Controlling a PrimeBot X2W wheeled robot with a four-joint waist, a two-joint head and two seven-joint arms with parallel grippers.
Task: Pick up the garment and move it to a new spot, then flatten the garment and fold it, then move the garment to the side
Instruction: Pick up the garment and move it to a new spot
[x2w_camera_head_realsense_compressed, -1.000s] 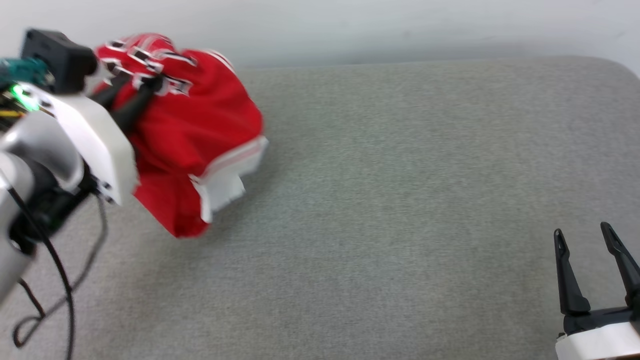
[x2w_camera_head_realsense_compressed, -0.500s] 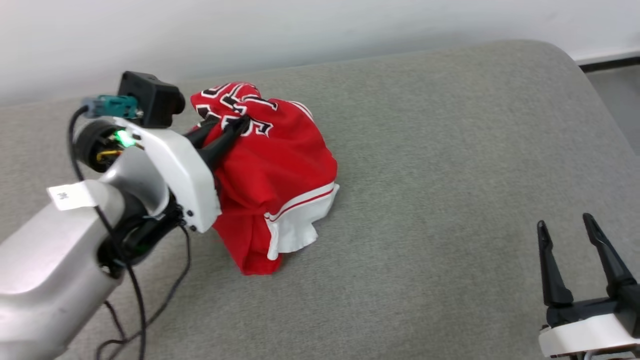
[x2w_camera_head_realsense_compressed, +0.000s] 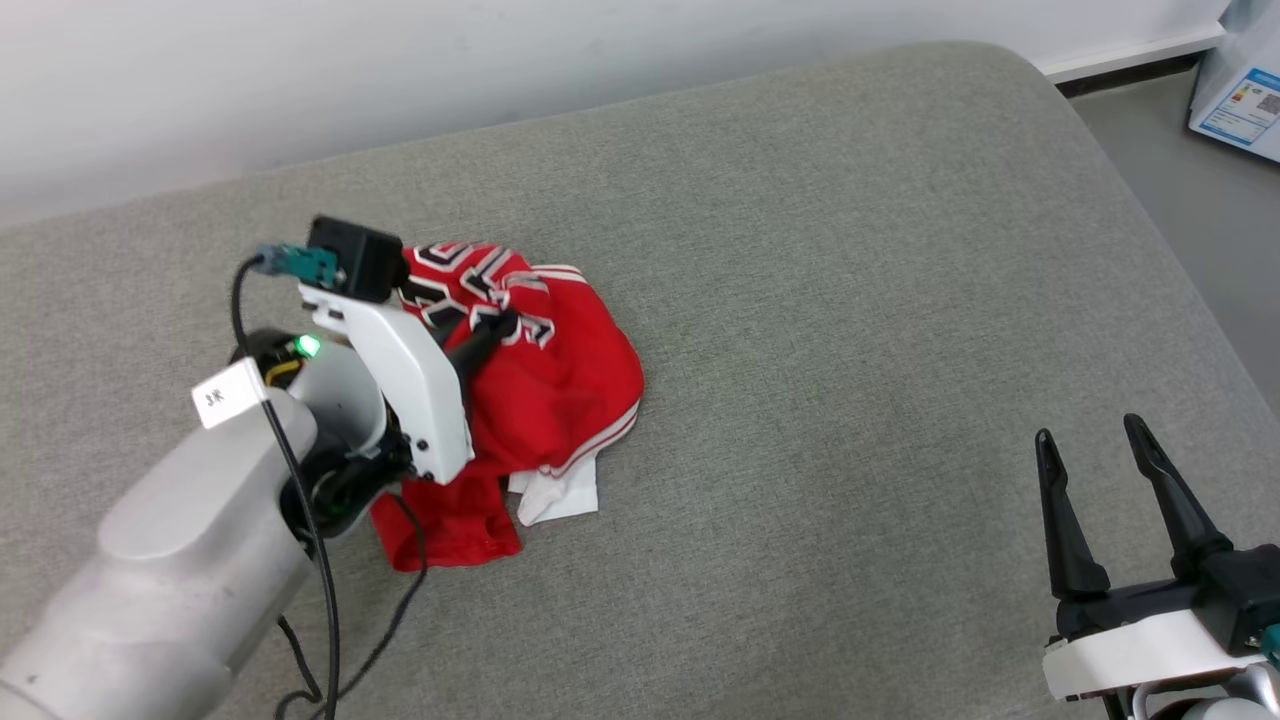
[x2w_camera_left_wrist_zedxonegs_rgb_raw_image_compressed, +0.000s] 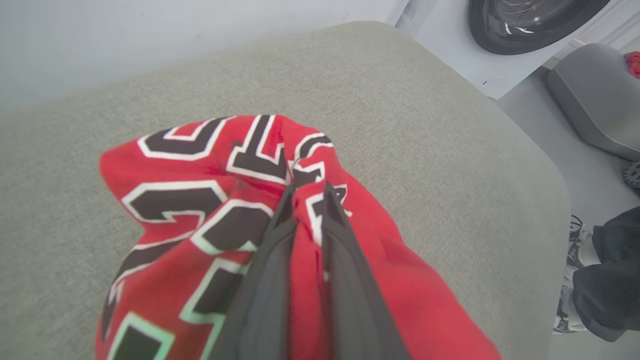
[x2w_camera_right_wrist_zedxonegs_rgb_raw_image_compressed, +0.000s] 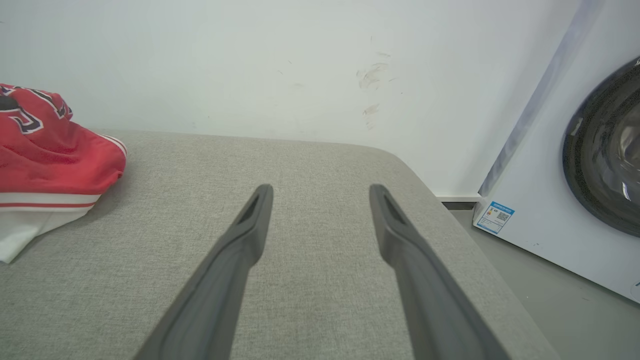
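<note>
A: Where is this?
B: A grey fabric-covered table (x2w_camera_head_realsense_compressed: 850, 300) against a white wall (x2w_camera_head_realsense_compressed: 400, 60). The washing machine (x2w_camera_right_wrist_zedxonegs_rgb_raw_image_compressed: 600, 165) beside it bears a sticker (x2w_camera_right_wrist_zedxonegs_rgb_raw_image_compressed: 495, 217) with a QR code, its print too small to read.
A: And the garment (x2w_camera_head_realsense_compressed: 570, 380)?
B: Bunched left of centre, its black white-outlined lettering crumpled beyond reading. The left end effector (x2w_camera_left_wrist_zedxonegs_rgb_raw_image_compressed: 307, 192) pinches a fold, nearly closed. The right end effector (x2w_camera_head_realsense_compressed: 1090, 428) gapes wide, empty.

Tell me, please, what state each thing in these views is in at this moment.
garment, crumpled in a heap, lower part lying on the grey cushion, top pinched up.
left gripper, shut on the garment at the lettering.
right gripper, open, holding nothing, over the cushion.
washing machine door, looks shut.
</note>
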